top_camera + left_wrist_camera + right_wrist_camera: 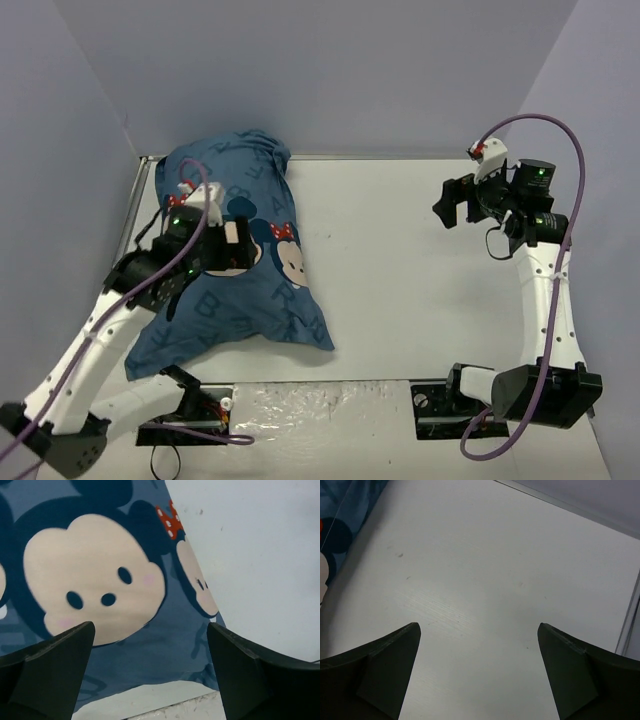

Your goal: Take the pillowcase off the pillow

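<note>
The pillowcase (255,300) lies plump on the left side of the tabletop (400,280), running from the upper left toward the lower middle of the top view. It is the only container here. No white of the pillow shows, so by my reading the pillow is fully inside.

The left end effector (150,626) hovers over the printed mouse faces with its fingers spread apart and nothing between them. The right end effector (479,625) is also spread, over bare tabletop at the right, well apart from the cloth.

To do the grasp well, pinch only a fold of cloth near one end, not the stuffing beneath. I cannot tell which end is open. The flatter lower end looks likelier, so the other arm should pin or pull there.
</note>
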